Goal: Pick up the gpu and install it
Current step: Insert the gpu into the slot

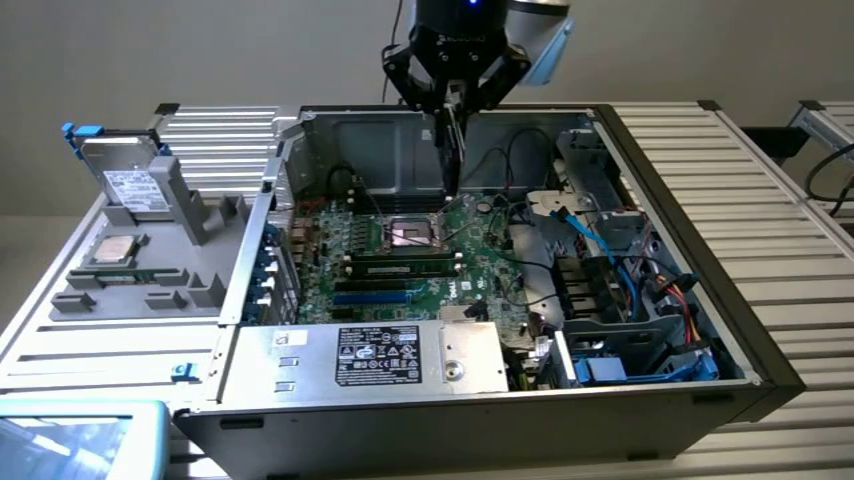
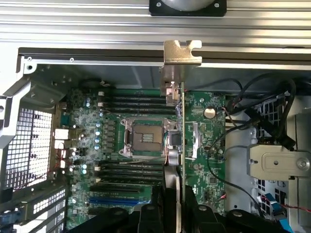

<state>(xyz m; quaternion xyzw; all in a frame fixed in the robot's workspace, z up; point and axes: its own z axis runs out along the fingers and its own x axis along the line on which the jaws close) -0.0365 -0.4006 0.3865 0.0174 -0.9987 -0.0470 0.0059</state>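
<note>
Item: gpu [image 1: 451, 160] [image 2: 181, 60]. Held edge-on, clamped in the gripper [image 1: 454, 104] [image 2: 172, 206]. Hangs straight below it, over the motherboard [image 1: 400, 270] [image 2: 204, 160] near the empty CPU socket [image 1: 411, 236] [image 2: 146, 137], inside the open computer case [image 1: 667, 150].

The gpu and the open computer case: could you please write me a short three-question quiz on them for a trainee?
1. True or false: the gpu is seated in a slot of the motherboard.
2. What holds the gpu? A) the gripper; B) a person's hand; C) nothing, it lies loose.
3. In the exterior view, on which side of the computer case does the grey tray lie?

Key
1. False: it hangs edge-down above the board, metal bracket away from the gripper.
2. A: the gripper is closed on the card's top edge.
3. The exterior view's left.
</note>
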